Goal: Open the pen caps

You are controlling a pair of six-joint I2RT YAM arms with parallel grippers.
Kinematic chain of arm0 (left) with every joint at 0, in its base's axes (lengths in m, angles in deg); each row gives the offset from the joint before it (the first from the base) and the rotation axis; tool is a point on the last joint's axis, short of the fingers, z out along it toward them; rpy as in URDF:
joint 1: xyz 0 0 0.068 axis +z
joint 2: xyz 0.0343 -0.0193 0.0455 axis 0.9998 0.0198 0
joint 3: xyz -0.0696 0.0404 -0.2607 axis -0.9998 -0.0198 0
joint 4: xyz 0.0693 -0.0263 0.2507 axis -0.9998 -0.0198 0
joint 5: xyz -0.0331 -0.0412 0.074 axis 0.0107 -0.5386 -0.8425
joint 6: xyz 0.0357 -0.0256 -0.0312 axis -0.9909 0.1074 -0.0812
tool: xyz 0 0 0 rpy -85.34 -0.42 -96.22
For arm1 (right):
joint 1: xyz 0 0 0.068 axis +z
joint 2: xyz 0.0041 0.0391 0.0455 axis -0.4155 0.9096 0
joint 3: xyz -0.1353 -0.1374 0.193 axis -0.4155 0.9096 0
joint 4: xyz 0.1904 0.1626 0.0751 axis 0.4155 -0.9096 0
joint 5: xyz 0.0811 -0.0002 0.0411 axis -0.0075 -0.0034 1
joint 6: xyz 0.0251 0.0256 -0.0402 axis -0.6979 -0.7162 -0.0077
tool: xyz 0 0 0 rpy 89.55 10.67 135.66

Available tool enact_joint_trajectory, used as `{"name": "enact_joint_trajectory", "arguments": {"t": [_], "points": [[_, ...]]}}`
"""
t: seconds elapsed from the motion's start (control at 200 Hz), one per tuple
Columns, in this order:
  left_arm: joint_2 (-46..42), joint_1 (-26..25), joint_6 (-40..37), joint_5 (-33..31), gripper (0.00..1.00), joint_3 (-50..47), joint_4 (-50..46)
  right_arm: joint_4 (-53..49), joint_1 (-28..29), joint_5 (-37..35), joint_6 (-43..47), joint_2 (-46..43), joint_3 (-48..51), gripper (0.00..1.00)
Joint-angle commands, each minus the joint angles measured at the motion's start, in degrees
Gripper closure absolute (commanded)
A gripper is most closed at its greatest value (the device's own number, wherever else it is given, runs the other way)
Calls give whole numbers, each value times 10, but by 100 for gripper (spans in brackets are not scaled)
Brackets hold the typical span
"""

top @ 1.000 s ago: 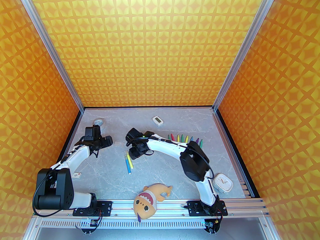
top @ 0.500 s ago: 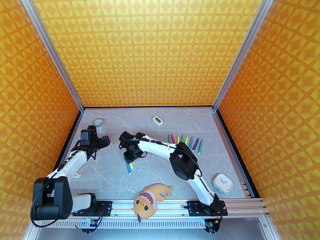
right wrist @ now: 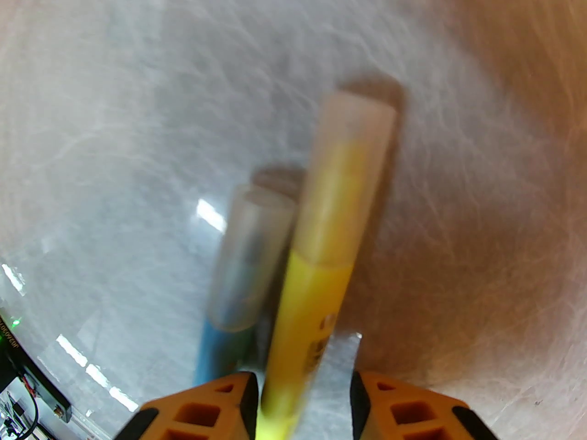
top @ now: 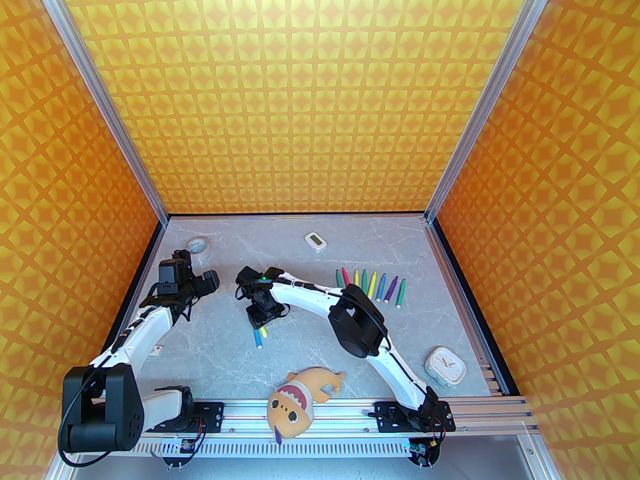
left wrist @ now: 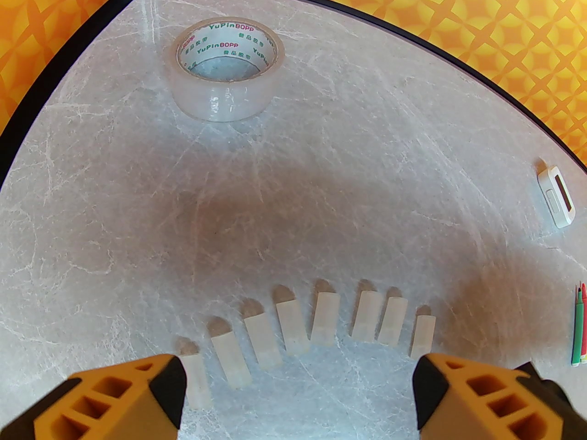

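Left wrist view, 8 pen caps (left wrist: 325,316), right wrist view, capped yellow pen (right wrist: 316,300)

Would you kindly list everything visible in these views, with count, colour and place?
translucent whitish pen caps: eight, pale, row at left rear.
uncapped marker pens: about eight, mixed bright colours, fanned right rear.
capped yellow marker pen: one, yellow, centre.
capped blue marker pen: one, blue, beside the yellow one.
clear tape roll: one, clear, far left corner.
small screened device: one, white, rear centre.
square clock: one, white, near right.
plush fish toy: one, tan, near edge.
small tag: one, white, near left.
left gripper: one, orange fingers, open near caps.
right gripper: one, orange fingers, open around capped yellow marker pen.
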Motion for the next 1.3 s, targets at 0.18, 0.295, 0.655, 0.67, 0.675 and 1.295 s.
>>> {"name": "enact_joint_trajectory", "arguments": {"t": [0.18,0.295,0.655,0.67,0.675,1.295], "points": [[-19,4,17,33,14,-17,23,-70,2,-70,5,43,-60,69],[-23,4,18,35,14,-18,24,-95,2,-84,9,64,-91,71],[-27,3,19,36,14,-22,29,-138,2,-102,23,117,-149,77],[-26,4,19,36,14,-22,29,-138,3,-102,23,118,-149,79],[-25,4,19,36,14,-22,29,-138,3,-102,23,118,-149,79],[13,3,2,147,16,4,32,40,-44,-85,30,-70,69,100]]}}
